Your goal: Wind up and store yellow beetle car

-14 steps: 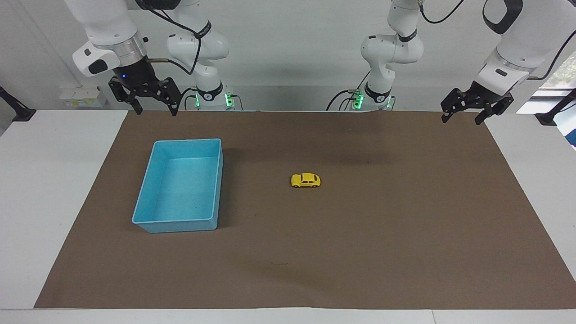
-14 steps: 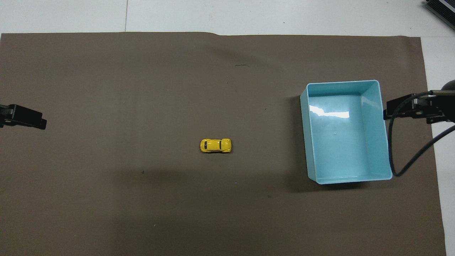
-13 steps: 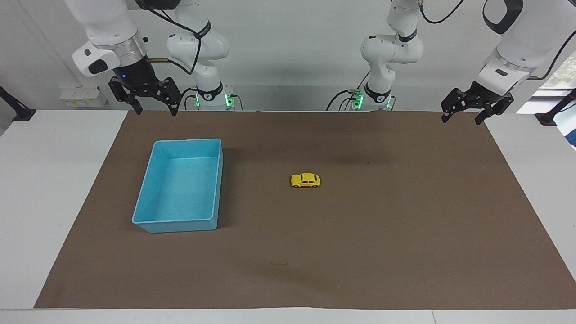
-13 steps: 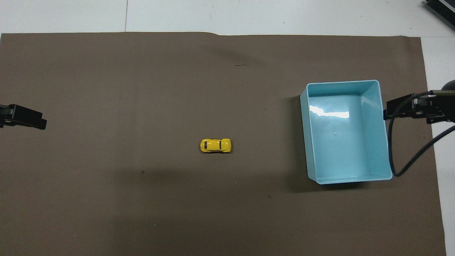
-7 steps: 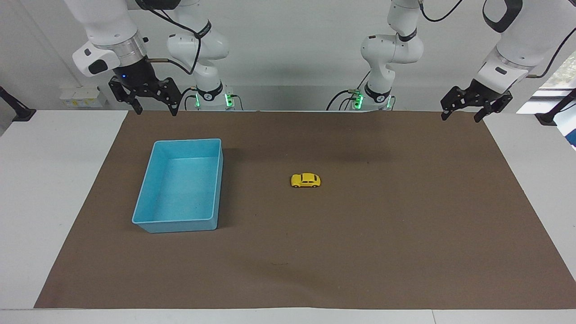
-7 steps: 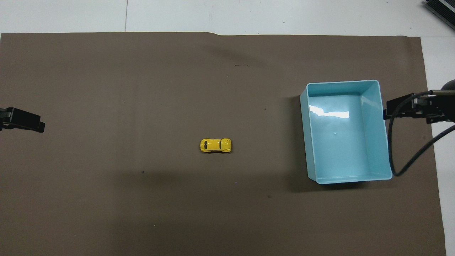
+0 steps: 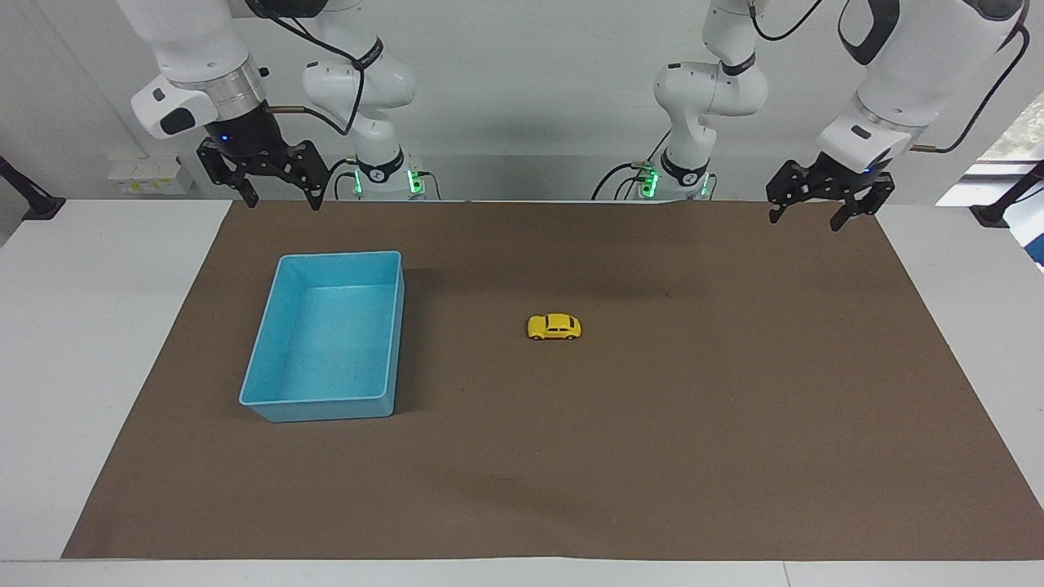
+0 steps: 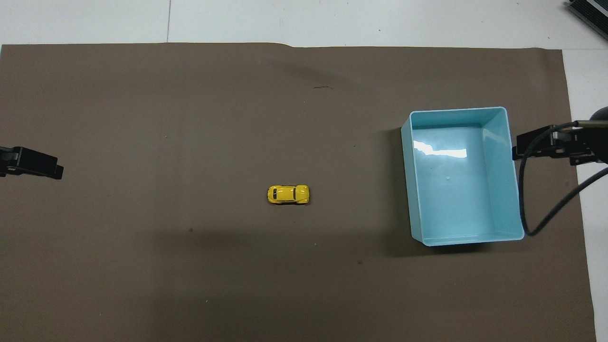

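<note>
Yellow, the car [image 7: 554, 327] lay lengthwise along the table between both raised, empty, open grippers, left gripper [image 7: 821, 198] and right gripper [image 7: 259, 178] about equally far.

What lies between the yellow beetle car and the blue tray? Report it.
Nothing: only bare brown mat separates the yellow beetle car from the light-blue tray, clearest in the overhead view.

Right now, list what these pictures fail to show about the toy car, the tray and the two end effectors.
- Toy car: any wind-up key or mechanism is too small to make out in either view.
- Left end effector: in the overhead view only a dark tip shows, cut off by the picture's edge.
- Right end effector: cut off likewise in the overhead view, a cable crossing it.
- Tray: the nearest inner wall is hidden by its own rim in the facing view.
</note>
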Controlling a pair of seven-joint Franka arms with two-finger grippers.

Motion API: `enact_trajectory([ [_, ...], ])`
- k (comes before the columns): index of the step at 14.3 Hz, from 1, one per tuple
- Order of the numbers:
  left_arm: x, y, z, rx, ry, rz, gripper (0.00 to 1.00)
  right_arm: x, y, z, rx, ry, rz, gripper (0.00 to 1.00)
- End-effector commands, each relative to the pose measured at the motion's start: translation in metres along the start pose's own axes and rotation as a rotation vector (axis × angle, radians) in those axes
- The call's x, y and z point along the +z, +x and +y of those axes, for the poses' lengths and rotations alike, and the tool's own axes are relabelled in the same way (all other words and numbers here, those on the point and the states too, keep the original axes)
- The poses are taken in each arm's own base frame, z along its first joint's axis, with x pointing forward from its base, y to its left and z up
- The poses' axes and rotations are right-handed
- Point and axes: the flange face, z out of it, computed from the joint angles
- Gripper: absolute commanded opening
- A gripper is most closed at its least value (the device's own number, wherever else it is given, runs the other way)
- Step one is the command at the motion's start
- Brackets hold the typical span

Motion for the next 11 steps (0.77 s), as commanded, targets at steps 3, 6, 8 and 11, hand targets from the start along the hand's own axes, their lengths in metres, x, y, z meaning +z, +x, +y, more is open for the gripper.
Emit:
enact_trajectory([
  [3, 0.008, -0.002, 0.016, 0.393, 0.002, -0.006, 1.00, -0.002, -0.001, 0.001, 0.015, 0.027, -0.008, 1.00],
  [6, 0.016, 0.003, 0.021, 0.702, 0.005, -0.002, 1.00, -0.002, -0.001, 0.001, 0.015, 0.027, -0.008, 1.00],
  [8, 0.024, 0.013, 0.045, 0.826, 0.013, 0.003, 1.00, -0.002, -0.001, 0.001, 0.015, 0.027, -0.008, 1.00],
  [11, 0.046, 0.025, 0.051, 0.984, 0.005, 0.024, 1.00, -0.002, -0.001, 0.001, 0.015, 0.027, -0.008, 1.00],
])
